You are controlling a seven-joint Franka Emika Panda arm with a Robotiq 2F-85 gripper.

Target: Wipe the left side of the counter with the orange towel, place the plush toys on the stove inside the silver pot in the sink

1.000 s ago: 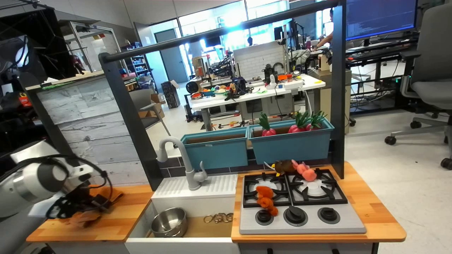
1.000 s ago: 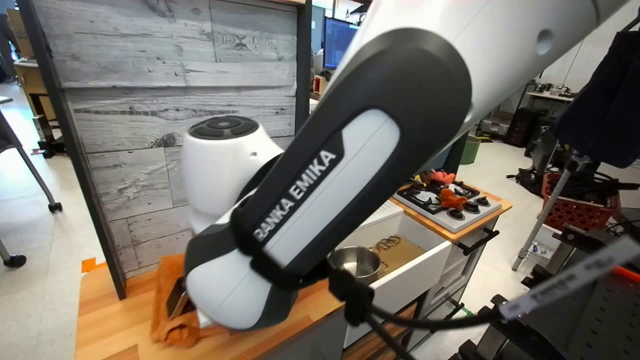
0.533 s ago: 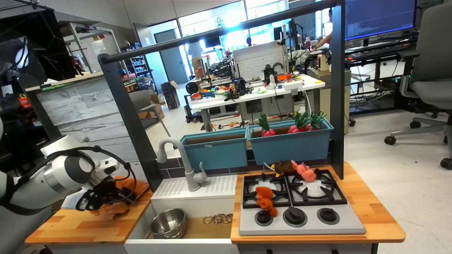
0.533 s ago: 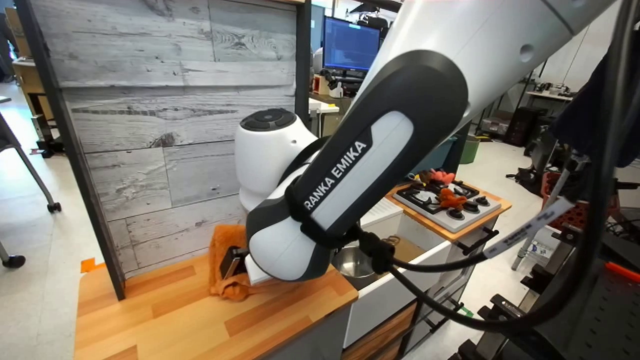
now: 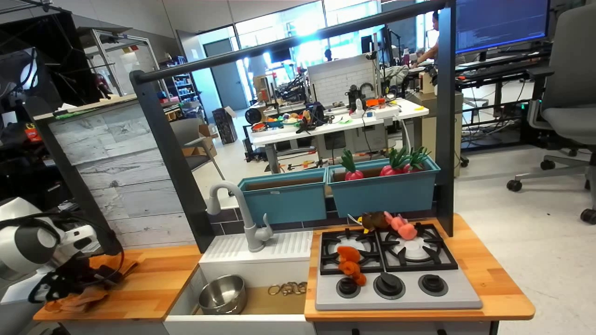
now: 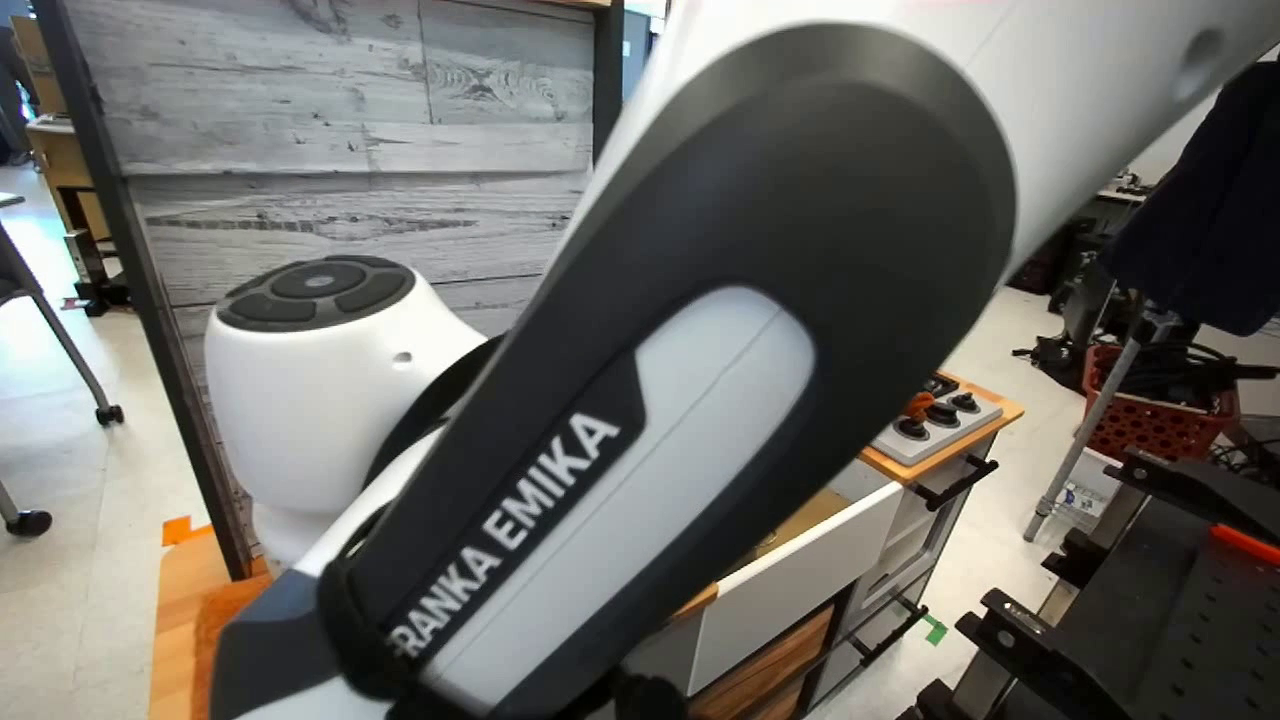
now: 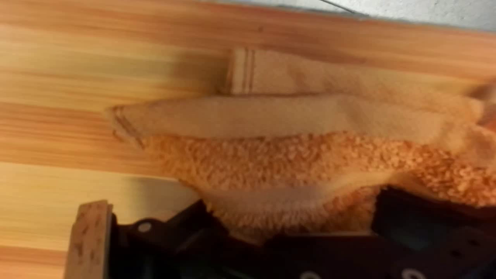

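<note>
The orange towel (image 7: 271,159) lies rumpled on the wooden surface (image 5: 158,279), on the section across the sink (image 5: 242,324) from the stove (image 5: 412,288); in the wrist view, slightly blurred, it shows a nubbly terry pile, with smooth paler bands along its folds and paired lines of stitching near the ends. The claw (image 5: 84,281) is down at the cloth with its jaws spread wide, gripping nothing; a pale, scuffed finger pad (image 7: 87,240) stands apart from the towel in the wrist view, while the folds reach the dark body. A moment ago towel and claw were beside the sink; now both are well away from it, toward the outer end of the surface, and bare wood shows where the cloth was. The silver pot (image 5: 223,295) is unmoved in the sink, and the plush toys (image 5: 349,260), orange, pink and dark brown, lie on the stove just as before; in an exterior view the arm (image 6: 700,350) looms larger and hides the pot, part of which showed there earlier
</note>
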